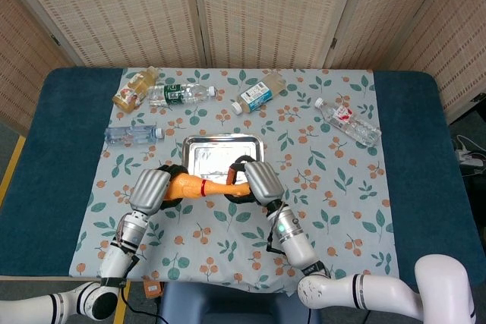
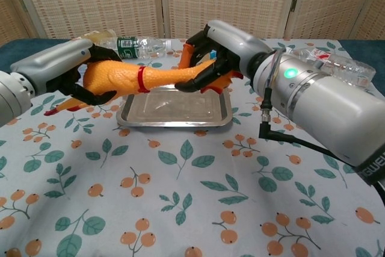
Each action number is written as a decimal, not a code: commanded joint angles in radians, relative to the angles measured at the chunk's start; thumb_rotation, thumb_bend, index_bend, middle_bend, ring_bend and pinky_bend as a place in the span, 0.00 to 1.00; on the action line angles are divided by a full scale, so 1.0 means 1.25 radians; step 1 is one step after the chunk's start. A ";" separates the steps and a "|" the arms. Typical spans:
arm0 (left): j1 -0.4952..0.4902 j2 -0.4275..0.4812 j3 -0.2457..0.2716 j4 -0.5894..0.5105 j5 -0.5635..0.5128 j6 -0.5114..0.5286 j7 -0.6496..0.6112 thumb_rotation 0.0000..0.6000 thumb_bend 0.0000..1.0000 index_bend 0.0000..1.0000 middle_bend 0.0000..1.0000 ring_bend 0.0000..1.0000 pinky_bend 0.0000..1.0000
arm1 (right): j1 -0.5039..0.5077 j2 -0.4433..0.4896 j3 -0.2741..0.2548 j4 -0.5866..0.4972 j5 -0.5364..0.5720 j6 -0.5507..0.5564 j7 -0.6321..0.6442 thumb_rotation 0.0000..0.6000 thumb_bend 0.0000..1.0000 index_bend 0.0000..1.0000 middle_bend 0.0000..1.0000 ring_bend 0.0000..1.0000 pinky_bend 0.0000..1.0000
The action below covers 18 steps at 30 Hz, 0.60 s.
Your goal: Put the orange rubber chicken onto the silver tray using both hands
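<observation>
The orange rubber chicken (image 2: 135,78) (image 1: 199,187), with a red band around its neck, hangs in the air between both hands, above the near part of the silver tray (image 2: 174,112) (image 1: 220,151). My left hand (image 2: 75,76) (image 1: 150,190) grips its fat body end. My right hand (image 2: 219,52) (image 1: 260,181) grips its thin neck end, with the red-trimmed head sticking out past the fingers. The tray holds nothing. In the head view the hands hide the tray's near edge.
Several plastic bottles lie at the back of the leaf-print cloth: an amber bottle (image 1: 135,88), a green-label bottle (image 1: 181,93), a blue-label bottle (image 1: 257,92), a clear bottle (image 1: 133,134) left of the tray, and a red-label bottle (image 1: 348,122) (image 2: 334,67) at the right.
</observation>
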 commanded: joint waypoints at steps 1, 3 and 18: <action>0.001 0.002 0.002 -0.005 -0.001 -0.001 0.000 1.00 0.99 0.87 0.95 0.92 1.00 | 0.000 0.001 -0.001 -0.001 0.002 0.001 -0.002 1.00 0.31 0.94 0.56 0.73 1.00; 0.001 0.003 0.003 -0.008 -0.003 -0.002 0.002 1.00 0.95 0.87 0.95 0.92 1.00 | 0.001 0.001 -0.001 -0.002 0.003 0.001 -0.002 1.00 0.31 0.94 0.56 0.73 1.00; -0.045 0.106 0.047 -0.121 -0.021 -0.145 -0.017 1.00 0.39 0.00 0.00 0.00 0.10 | 0.006 -0.003 -0.006 -0.009 0.004 0.011 -0.012 1.00 0.31 0.94 0.56 0.73 1.00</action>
